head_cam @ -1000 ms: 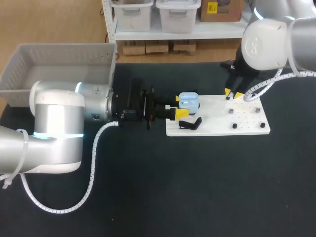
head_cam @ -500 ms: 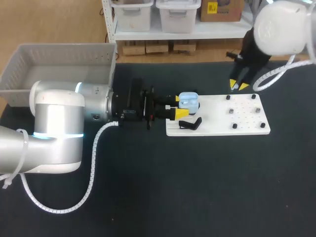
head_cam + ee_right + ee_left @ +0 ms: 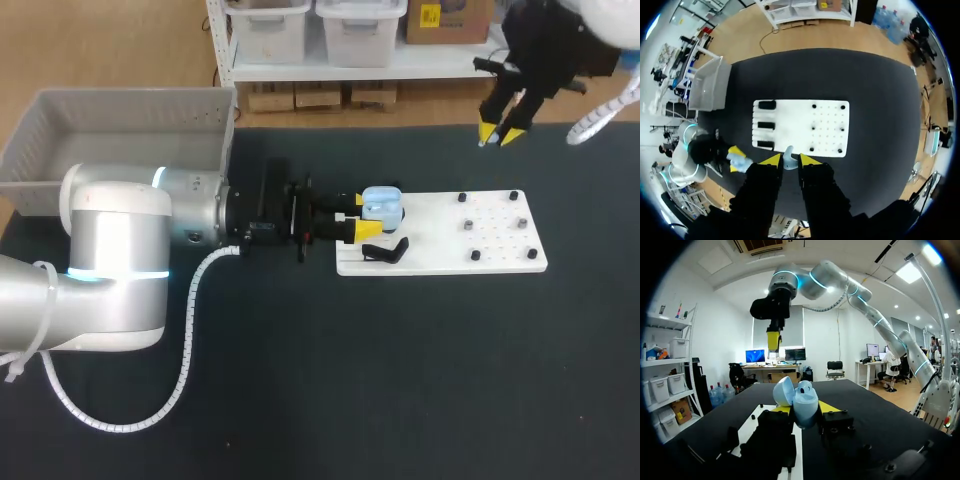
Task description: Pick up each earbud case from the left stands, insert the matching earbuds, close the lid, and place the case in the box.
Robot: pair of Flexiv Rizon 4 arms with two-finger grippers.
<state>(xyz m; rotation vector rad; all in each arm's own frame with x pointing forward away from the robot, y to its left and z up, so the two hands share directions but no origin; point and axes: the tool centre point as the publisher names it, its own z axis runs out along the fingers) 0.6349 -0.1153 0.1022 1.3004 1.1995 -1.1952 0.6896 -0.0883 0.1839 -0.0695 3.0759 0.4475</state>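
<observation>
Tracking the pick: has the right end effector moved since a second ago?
Yes; the right end effector moved off the white board, past its far edge.

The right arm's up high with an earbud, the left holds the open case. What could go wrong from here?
1. The earbud is pinched only at the very end of the right jaws, high above the table; a slip could drop it.
2. The case sits tilted in the left jaws, lid open, so the earbud might miss its socket or push the case askew.
</observation>
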